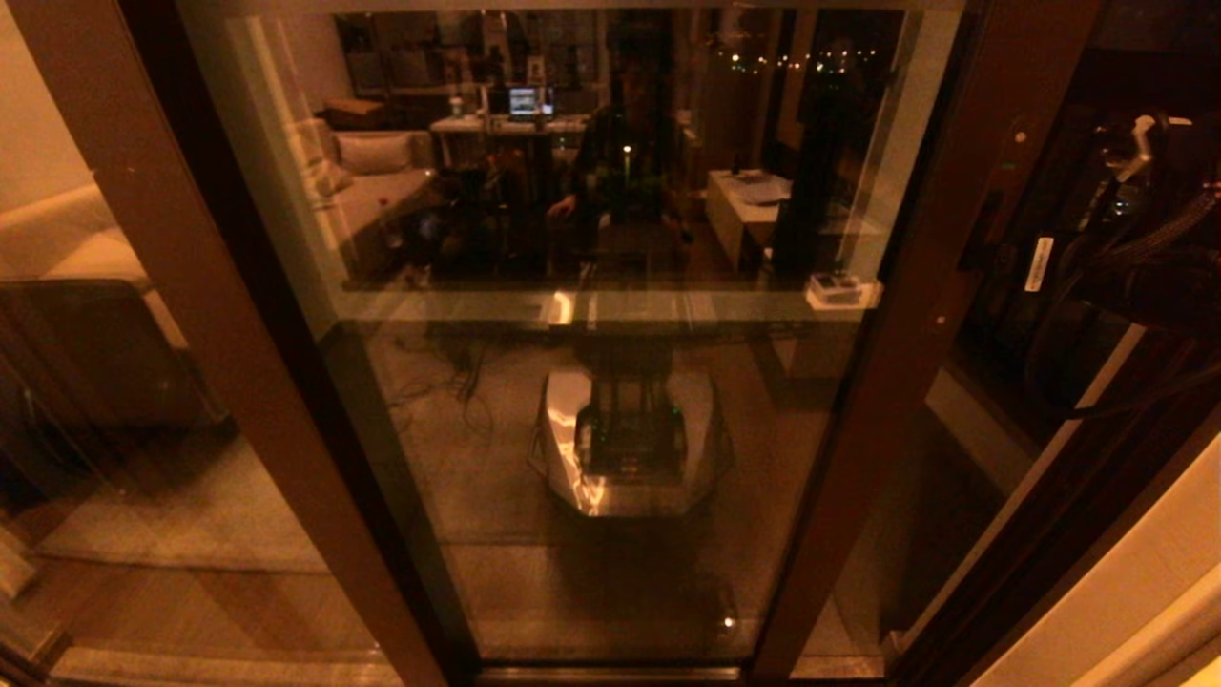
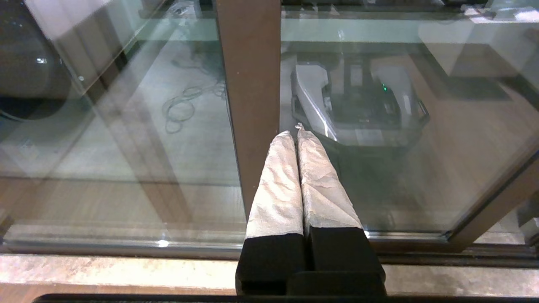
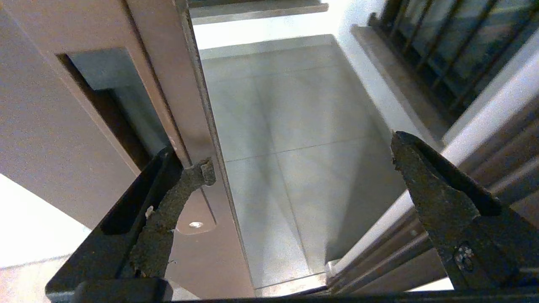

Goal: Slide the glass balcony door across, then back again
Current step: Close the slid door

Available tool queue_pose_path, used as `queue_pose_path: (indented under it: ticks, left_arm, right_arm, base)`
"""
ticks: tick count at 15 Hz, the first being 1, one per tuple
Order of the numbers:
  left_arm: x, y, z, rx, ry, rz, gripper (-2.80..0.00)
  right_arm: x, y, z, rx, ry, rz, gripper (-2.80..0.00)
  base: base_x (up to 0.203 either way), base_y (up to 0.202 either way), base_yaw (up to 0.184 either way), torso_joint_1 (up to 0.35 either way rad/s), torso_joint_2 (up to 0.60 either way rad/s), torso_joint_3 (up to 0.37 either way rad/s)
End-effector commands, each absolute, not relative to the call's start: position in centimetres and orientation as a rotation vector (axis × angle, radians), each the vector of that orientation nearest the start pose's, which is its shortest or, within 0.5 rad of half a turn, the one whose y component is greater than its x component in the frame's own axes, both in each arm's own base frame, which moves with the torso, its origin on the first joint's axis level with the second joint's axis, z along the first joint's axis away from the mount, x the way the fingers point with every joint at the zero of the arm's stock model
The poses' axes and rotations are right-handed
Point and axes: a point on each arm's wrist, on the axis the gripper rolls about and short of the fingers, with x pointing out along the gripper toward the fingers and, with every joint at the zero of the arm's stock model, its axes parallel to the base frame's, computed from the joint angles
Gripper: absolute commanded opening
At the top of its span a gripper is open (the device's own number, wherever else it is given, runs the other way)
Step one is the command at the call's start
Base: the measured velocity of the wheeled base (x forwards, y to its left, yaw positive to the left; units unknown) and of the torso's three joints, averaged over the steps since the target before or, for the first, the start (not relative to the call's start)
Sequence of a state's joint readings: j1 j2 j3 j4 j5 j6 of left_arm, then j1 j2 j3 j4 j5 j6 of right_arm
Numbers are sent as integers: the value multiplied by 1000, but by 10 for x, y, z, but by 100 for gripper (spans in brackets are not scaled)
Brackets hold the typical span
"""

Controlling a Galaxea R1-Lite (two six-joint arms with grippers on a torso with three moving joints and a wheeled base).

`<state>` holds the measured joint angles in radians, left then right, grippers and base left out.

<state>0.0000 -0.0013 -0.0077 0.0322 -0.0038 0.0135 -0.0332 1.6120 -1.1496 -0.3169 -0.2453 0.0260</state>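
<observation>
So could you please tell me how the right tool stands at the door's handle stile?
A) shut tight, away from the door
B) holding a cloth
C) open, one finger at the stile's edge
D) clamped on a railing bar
C: in the right wrist view the right tool is spread wide, one finger against the edge of the glass balcony door.

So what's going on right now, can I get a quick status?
Right gripper open at the glass balcony door, one finger against its stile edge. Left gripper shut, parked low. Door partly open; nothing in the gap.
</observation>
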Motion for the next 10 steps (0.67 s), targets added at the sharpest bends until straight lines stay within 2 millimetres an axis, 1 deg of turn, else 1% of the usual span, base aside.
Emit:
queue_pose_path:
  ticks: [1,7,10]
  left_arm:
    - [-24,0,74,14,21,-3,-280]
    - [-24,0,74,14,21,-3,-280]
    - [-24,0,74,14,21,-3,-280]
  right_arm:
    - [298,-15,280,15,118,-273,0]
    - [298,-27,280,19,115,-283,0]
    - [296,-27,280,18,118,-280,0]
  base:
    - [0,0,0,0,0,0]
    - [0,0,0,0,0,0]
    - [0,0,0,0,0,0]
